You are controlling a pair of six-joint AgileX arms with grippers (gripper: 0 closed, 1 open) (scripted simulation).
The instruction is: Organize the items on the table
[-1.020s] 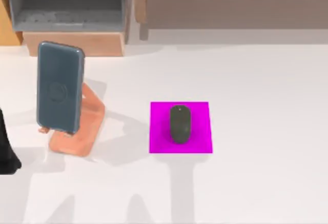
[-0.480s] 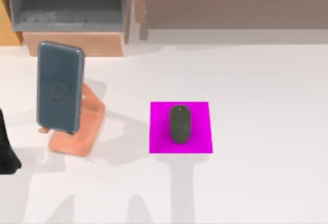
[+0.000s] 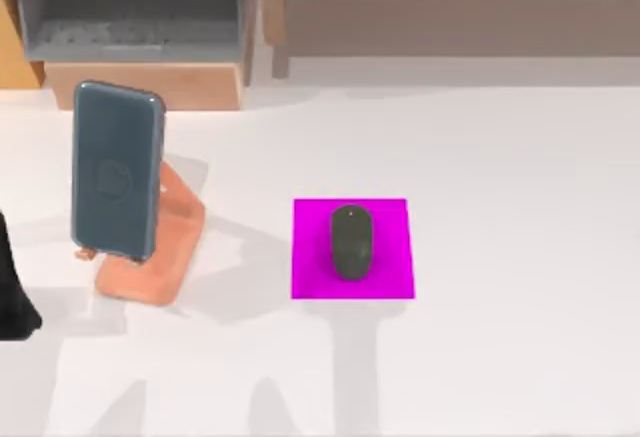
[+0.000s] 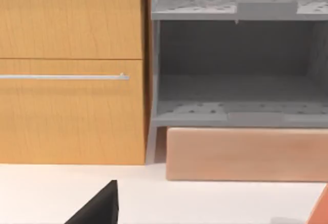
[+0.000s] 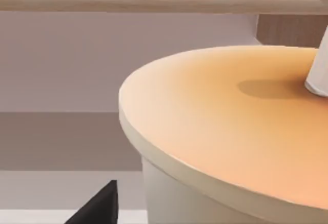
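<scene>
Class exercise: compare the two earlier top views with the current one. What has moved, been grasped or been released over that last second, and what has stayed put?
Nothing has visibly changed. The smartphone still leans on the salmon-orange stand at the table's left, and the mouse still lies on the magenta pad near the middle. The dark shape of the left arm stays at the left edge.

The plain white counter (image 3: 520, 197) looks smooth and matt. The dark grey-blue rounded-rectangle smartphone (image 3: 116, 169) has a smooth, faintly glossy plastic-like face. The small dark grey oval mouse (image 3: 350, 242) looks like matt plastic, on a flat, matt magenta square pad (image 3: 310, 257). The shelf unit (image 4: 72, 70) shows grained wood beside speckled grey shelves.
</scene>
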